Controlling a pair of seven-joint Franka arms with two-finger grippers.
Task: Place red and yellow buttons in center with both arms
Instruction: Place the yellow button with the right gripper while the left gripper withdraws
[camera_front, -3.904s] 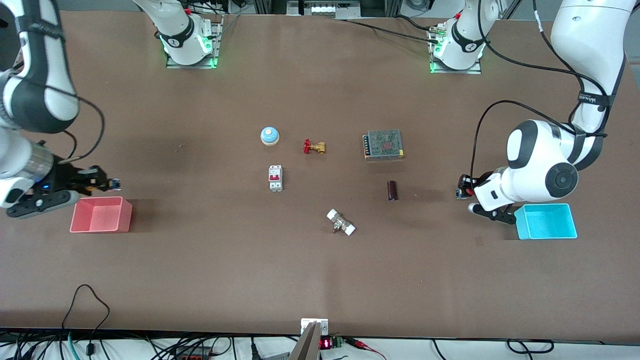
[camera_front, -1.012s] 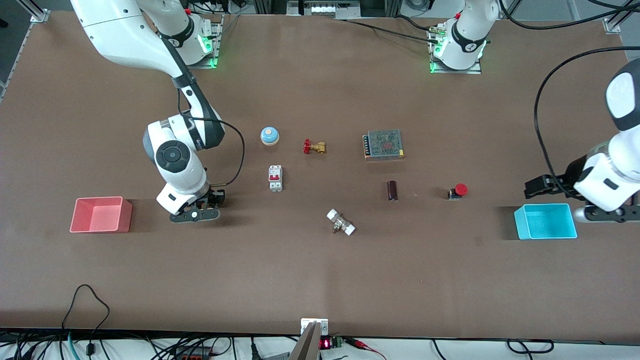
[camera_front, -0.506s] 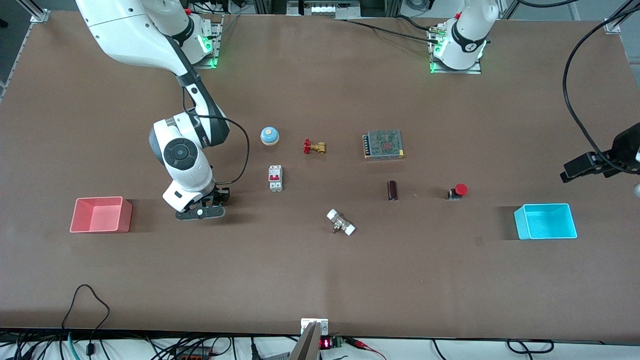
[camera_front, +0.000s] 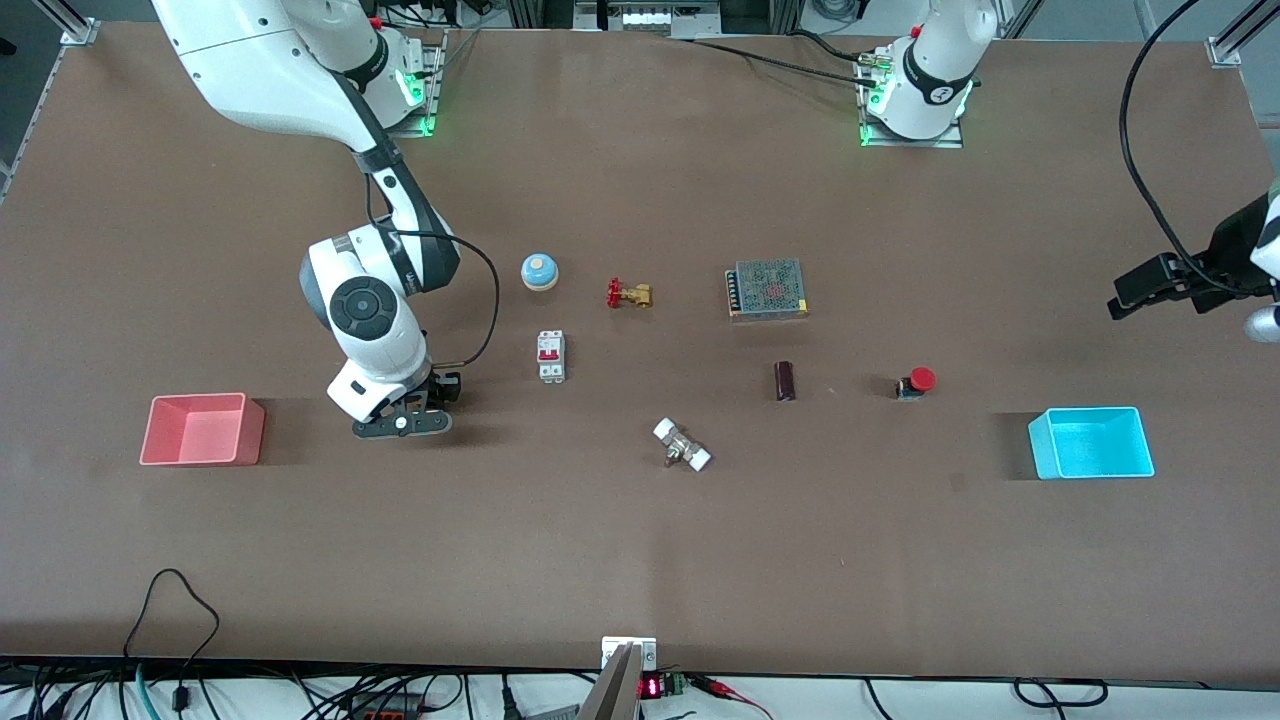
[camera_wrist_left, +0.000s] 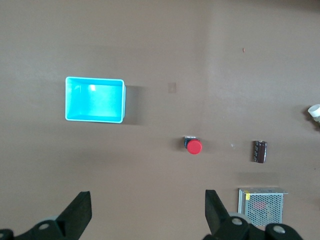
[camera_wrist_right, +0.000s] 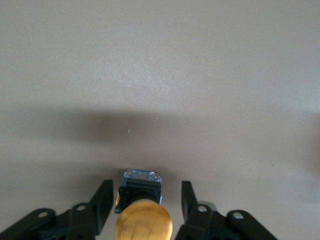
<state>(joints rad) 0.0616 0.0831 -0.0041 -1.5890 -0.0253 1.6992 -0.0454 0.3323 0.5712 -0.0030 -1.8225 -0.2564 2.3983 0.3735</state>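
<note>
A wide brown bench (camera_front: 640, 560) carries everything, with two white arms based along its top edge. The right arm (camera_front: 365, 320) reaches down with its right pincer (camera_wrist_right: 145, 205) low at the bench, between the pink bin (camera_front: 203, 429) and the white circuit breaker (camera_front: 551, 356); its fingers (camera_wrist_right: 102, 202) stand slightly apart on either side of the yellow button (camera_wrist_right: 143, 220), with a thin gap showing at each flank. The left arm (camera_front: 1262, 250) hangs at the bench's edge at its own end, and its left pincer (camera_wrist_left: 145, 212) is spread wide in the air above the bench, clear of everything. The blue bin (camera_front: 1091, 442) sits near that same edge. The red button (camera_front: 917, 381) rests on the bench between the blue bin and a dark cylinder (camera_front: 785, 381), close to the bench's middle line.
</note>
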